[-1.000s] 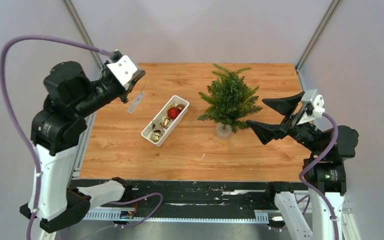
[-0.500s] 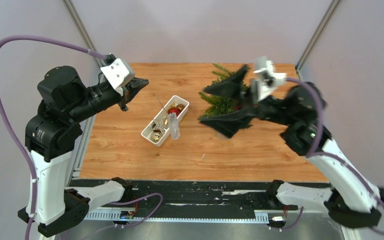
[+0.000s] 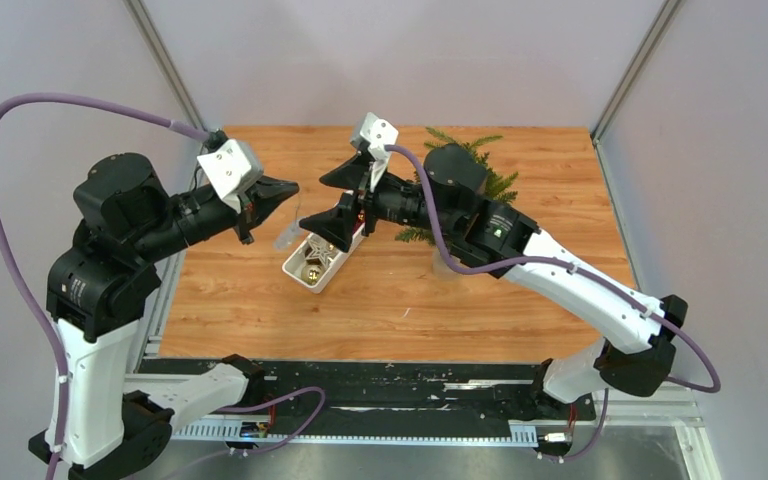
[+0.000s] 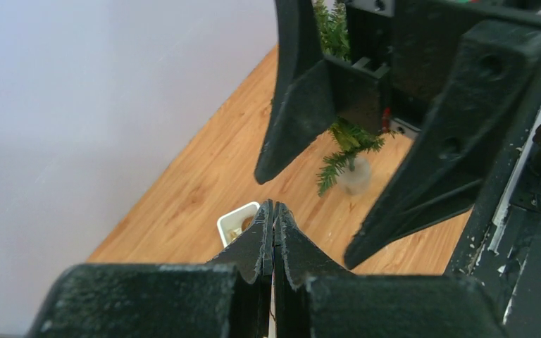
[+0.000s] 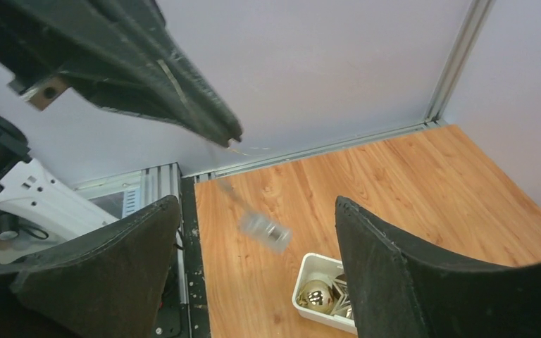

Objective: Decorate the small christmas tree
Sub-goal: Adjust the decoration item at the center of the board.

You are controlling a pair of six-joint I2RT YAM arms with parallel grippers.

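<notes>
Right gripper (image 3: pixel 312 202) is swung over to the white tray (image 3: pixel 298 270), spread wide; clear ornament (image 3: pixel 285 238) is pinched by left gripper (image 3: pixel 290 188), small christmas tree (image 3: pixel 480 165) looks bare.

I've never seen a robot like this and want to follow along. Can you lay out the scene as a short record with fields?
Left gripper: shut, pinching the thread of a clear ornament that dangles below it
Right gripper: open, pointed at that ornament, apart from it
White tray: on the table, gold baubles inside
Small christmas tree: upright, partly hidden behind the right arm; no decoration visible on it
Table: wooden top
</notes>
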